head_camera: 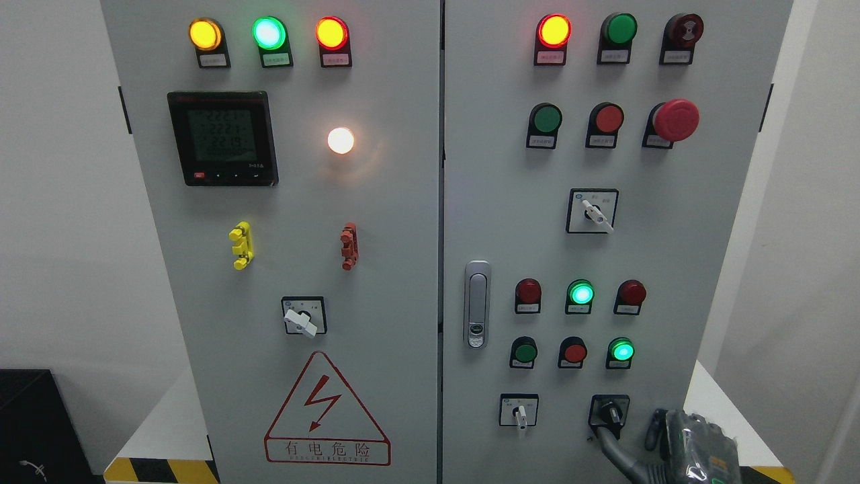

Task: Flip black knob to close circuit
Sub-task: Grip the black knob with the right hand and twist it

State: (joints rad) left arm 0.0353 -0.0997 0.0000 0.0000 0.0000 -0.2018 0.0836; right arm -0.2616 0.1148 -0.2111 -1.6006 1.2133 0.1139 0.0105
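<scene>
From the head camera, a grey electrical cabinet (376, 222) with two doors fills the frame. The black knob (610, 411) sits in a square black-framed switch plate at the lower right of the right door, just right of a white-handled selector switch (519, 411).

The right robot hand (621, 440) comes in from the bottom right corner, wrapped in a dark glove-like cover. Something grey (608, 445) reaches up to the lower edge of the knob's plate; the fingers (655, 430) seen to the right are loosely curled, apart from the panel. Whether any finger presses or rests on the knob cannot be told.

Above the knob, a lit green button (621, 351) glows, with a red button (574, 352) and a dark green button (524, 351) in the same row. A silver door latch (477, 304) stands upright at the right door's left edge. On the left door are a digital meter (222, 138) and a red lightning warning triangle (327, 411).
</scene>
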